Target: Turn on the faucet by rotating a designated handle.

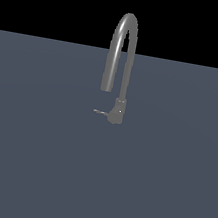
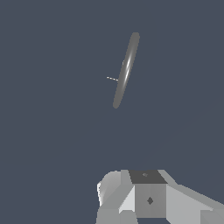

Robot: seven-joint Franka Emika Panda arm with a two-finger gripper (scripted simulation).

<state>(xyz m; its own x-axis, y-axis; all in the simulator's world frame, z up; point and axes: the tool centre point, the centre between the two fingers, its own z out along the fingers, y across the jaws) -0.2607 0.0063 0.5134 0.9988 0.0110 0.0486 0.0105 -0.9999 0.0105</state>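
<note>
The dark grey faucet [image 1: 119, 107] stands on a flat grey surface in the exterior view, its tall arched spout [image 1: 123, 42] curving up and back down. The handle [image 1: 100, 112] is a thin short lever that sticks out from the short base toward the exterior view's left. The wrist view looks down on the faucet [image 2: 126, 70] from above, with the handle [image 2: 112, 78] showing as a thin sliver beside it. Only part of my gripper [image 2: 148, 199] shows at the wrist picture's edge, well apart from the faucet. Its fingers are not distinguishable. The arm is absent from the exterior view.
A plain grey floor [image 1: 31, 158] extends around the faucet on all sides. Beyond its far edge the background is black.
</note>
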